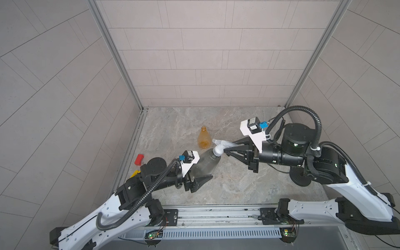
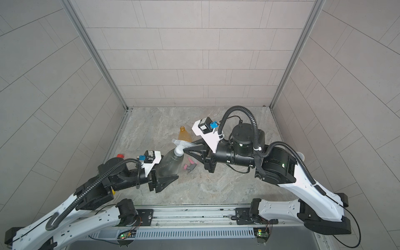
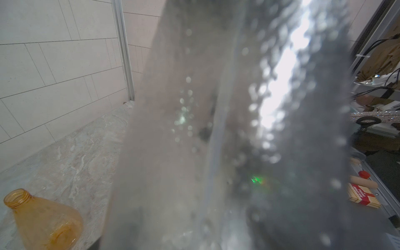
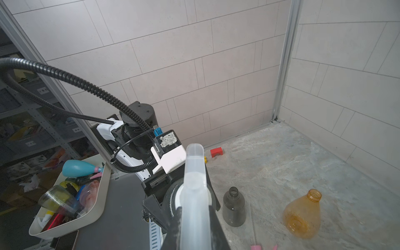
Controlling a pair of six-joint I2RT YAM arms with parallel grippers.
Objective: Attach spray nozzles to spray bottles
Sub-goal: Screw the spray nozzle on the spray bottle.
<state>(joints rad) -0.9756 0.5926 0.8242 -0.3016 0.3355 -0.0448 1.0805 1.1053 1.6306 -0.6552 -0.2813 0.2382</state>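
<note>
Grey spray bottle (image 1: 205, 162) is sitting with its wide base between the jaws of the left claw (image 1: 202, 171), which is clamping it above the counter (image 1: 238, 190). Its long axis is running diagonally, neck pointing away from the robot and toward the right claw (image 1: 226, 150). That claw, jaws nearly together, is gripping the white nozzle (image 1: 217, 149), which is sitting at the bottle's neck.
</note>
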